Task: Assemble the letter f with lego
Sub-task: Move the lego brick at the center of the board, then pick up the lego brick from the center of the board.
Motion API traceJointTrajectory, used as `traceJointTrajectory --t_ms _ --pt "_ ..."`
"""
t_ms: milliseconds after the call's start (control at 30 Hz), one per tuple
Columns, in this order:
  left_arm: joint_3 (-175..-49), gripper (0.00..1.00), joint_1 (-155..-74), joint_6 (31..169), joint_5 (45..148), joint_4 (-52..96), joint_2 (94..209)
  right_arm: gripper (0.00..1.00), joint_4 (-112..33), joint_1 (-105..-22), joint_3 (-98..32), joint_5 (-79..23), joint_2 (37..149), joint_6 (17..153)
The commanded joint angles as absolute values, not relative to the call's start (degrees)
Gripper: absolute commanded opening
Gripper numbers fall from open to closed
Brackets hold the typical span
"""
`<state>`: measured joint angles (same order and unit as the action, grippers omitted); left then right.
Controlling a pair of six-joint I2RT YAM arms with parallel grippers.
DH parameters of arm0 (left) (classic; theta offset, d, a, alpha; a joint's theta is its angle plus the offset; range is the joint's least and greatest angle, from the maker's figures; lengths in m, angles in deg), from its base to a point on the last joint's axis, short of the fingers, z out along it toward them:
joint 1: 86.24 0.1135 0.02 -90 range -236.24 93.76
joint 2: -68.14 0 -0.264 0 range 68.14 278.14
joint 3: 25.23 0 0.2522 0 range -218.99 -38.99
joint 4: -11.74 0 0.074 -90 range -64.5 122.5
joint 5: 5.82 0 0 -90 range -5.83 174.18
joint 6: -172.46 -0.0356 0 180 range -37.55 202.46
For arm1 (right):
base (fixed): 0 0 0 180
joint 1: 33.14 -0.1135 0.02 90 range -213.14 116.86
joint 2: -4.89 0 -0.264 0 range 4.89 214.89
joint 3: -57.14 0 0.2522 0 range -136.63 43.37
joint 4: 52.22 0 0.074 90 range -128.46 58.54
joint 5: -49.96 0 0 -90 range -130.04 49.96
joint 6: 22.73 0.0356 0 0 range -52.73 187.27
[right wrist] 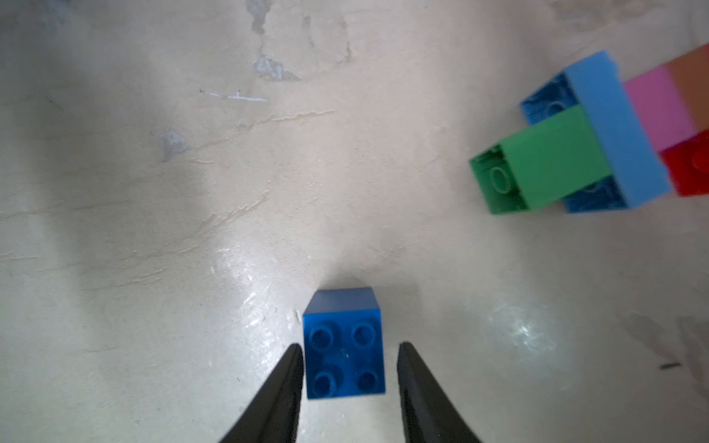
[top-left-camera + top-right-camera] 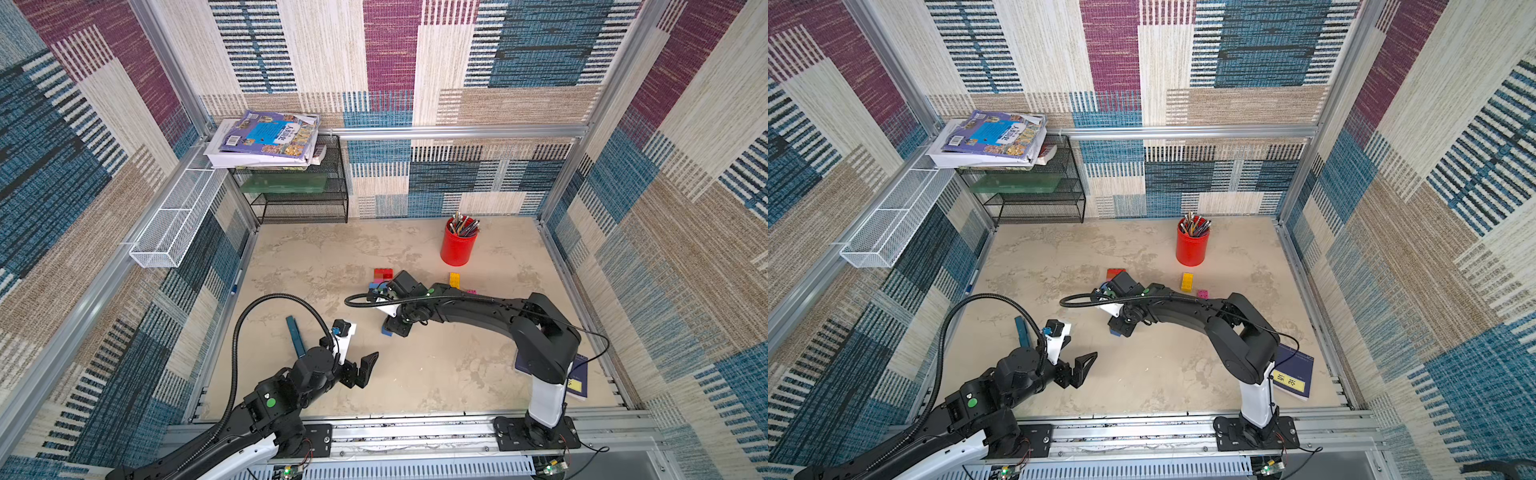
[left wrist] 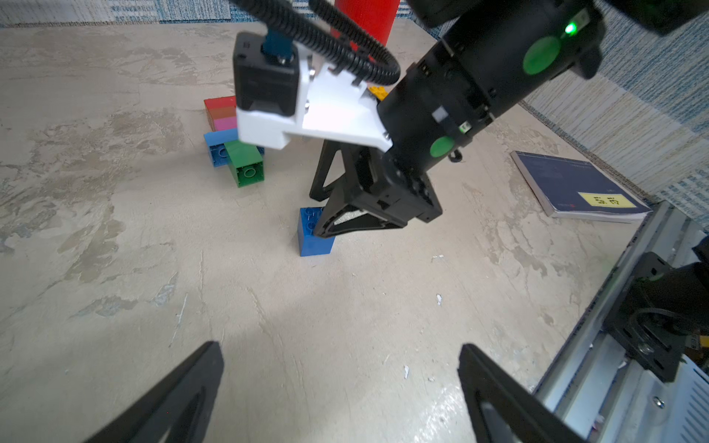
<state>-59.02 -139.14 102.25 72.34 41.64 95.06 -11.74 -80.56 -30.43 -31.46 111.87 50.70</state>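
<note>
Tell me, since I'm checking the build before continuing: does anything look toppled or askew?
Yes. The joined bricks lie on their side on the table: the green brick shows its hollow underside sideways, not down. The loose blue brick stands studs-up.

1. Dark blue book (image 2: pixel 1295 363), lying on the desk (image 2: pixel 1163 374): a yellow label (image 2: pixel 1291 384) on the cover carries two dark characters, too small to read.
2. Purple picture book (image 2: pixel 266 135), top of the stack on the black mesh rack (image 2: pixel 299 208): a white barcode patch (image 2: pixel 234 140), digits illegible, and large white characters on a blue panel, not readable.
</note>
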Motion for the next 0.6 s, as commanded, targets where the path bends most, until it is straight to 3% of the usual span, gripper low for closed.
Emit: traceJointTrajectory --t_ms 0,367,567 --pt "-59.05 0.99 -139.12 103.53 71.78 41.98 94.77 0.45 -14.4 -78.67 -29.22 -32.12 108.76 53.86" --pt "-59.12 0.99 -139.07 103.5 72.11 42.02 94.76 0.51 -13.69 -68.93 -28.87 -47.87 106.35 65.32" --pt "-58.94 0.99 -139.12 103.72 72.4 41.87 94.77 0.51 -11.85 -64.27 -29.57 -51.62 109.19 70.37"
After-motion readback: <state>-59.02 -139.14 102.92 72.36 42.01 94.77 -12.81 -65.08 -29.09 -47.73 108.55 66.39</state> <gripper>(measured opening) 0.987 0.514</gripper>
